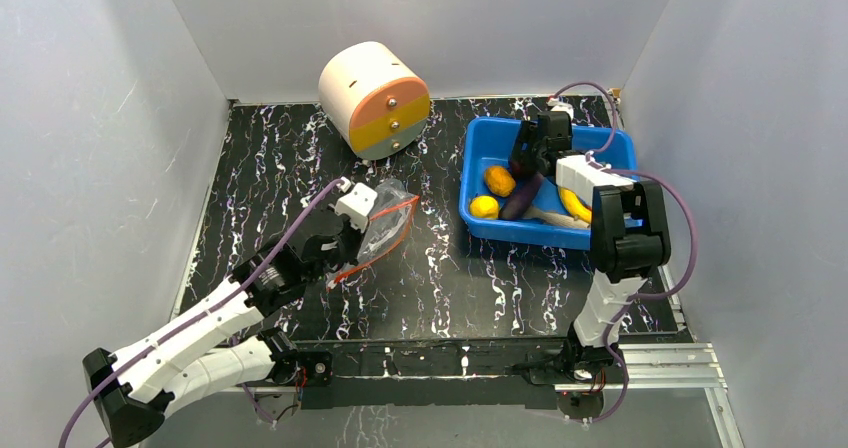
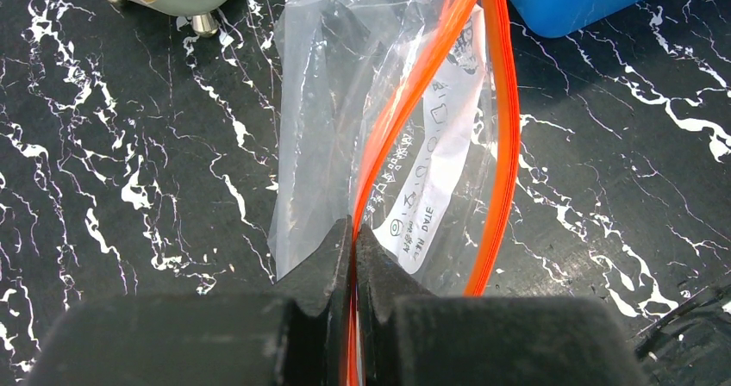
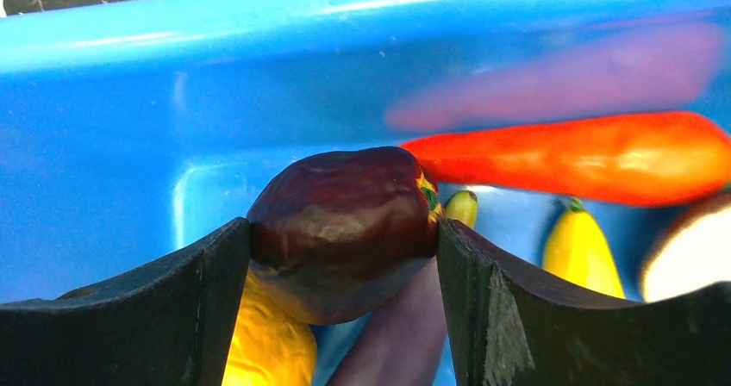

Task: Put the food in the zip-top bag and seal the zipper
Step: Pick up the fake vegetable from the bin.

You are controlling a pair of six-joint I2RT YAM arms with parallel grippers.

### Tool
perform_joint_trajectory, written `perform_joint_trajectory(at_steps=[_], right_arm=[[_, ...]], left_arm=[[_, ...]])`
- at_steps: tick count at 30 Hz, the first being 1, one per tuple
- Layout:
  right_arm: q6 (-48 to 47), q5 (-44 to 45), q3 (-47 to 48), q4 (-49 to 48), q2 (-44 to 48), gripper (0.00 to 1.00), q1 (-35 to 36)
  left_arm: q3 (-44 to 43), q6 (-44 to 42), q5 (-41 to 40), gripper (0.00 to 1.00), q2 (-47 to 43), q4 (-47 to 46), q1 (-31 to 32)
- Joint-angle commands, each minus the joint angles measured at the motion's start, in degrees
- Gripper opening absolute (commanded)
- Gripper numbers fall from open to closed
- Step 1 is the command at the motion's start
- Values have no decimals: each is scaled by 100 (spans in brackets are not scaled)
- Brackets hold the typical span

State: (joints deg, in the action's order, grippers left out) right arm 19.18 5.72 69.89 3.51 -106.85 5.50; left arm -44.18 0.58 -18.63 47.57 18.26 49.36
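— What's hard to see from your end?
— My right gripper [image 3: 343,231] reads well only on its own wrist camera. From above, its tips are lost behind the wrist, down in the blue bin [image 1: 480,138]. A pale piece [image 3: 694,257] is cut off at the edge, and a purple smear on the bin wall is too blurred to name.
— And the grips?
— Its black fingers [image 3: 172,300] press both sides of a glossy, wrinkled dark maroon round piece [image 3: 340,205], with a smooth carrot [image 3: 569,158] behind it. My left gripper [image 2: 353,231] is clenched on the zipper [image 2: 504,145] of the crinkly clear zip-top bag [image 2: 328,76], which is held up above the marbled table [image 2: 129,145] left of the bin
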Motion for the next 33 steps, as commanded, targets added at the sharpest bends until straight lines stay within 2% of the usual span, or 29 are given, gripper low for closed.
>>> perform_joint_trajectory(at_steps=[1, 9, 18, 21, 27, 33], right_arm=[[-240, 514, -26, 168, 645, 58, -18], [-147, 954, -82, 522, 1138, 56, -17], [151, 442, -277, 1154, 1878, 54, 60], [223, 270, -359, 1337, 2176, 53, 123], [297, 168, -434, 1581, 2776, 52, 399], [501, -16, -421, 1947, 3181, 52, 1053]], left_arm=[[17, -62, -112, 0, -175, -4, 19], [58, -36, -14, 0, -175, -116, 16], [127, 559, 205, 0, -61, -549, 16], [107, 778, 57, 0, 73, -641, 16], [17, 1212, -27, 0, 401, -724, 19], [62, 1914, 140, 0, 626, -1016, 18]])
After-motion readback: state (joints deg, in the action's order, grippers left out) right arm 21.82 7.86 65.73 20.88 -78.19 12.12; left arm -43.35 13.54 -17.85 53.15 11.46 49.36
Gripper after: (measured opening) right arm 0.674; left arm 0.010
